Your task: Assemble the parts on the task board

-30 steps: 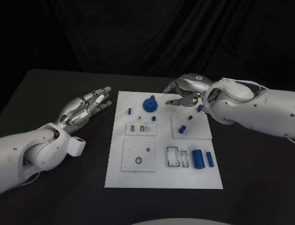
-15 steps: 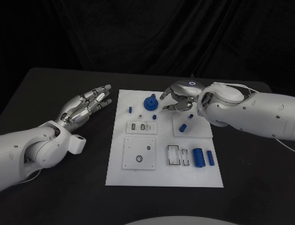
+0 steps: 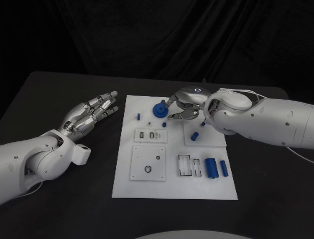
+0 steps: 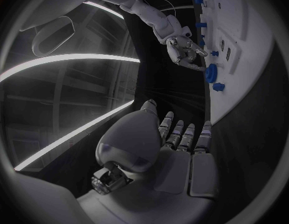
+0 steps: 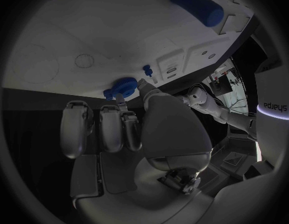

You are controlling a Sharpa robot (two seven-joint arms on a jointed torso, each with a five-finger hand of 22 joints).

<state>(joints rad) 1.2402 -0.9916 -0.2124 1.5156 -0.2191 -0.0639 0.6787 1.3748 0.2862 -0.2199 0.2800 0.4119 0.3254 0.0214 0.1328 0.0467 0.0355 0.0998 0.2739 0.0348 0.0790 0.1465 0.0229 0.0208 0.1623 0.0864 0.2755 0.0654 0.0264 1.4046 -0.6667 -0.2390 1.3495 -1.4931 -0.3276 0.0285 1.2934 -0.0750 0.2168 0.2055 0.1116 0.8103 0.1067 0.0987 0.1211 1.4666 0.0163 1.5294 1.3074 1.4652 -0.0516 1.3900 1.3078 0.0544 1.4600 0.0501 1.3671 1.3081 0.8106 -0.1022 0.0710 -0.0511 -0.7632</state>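
The board (image 3: 173, 175) is taken as the landmark. The right hand (image 3: 184, 105) is held over its far end, just beside the blue gear (image 3: 159, 109), fingers curled downward and partly parted; nothing is seen gripped, so it is judged to be poised for picking up the gear or a peg (image 3: 194, 136) nearby. The left hand (image 3: 92, 112) is kept off the board's left edge, fingers straight and spread, holding nothing, presumably parked clear. Two cylinders (image 3: 215, 169) lie at the board's near right.
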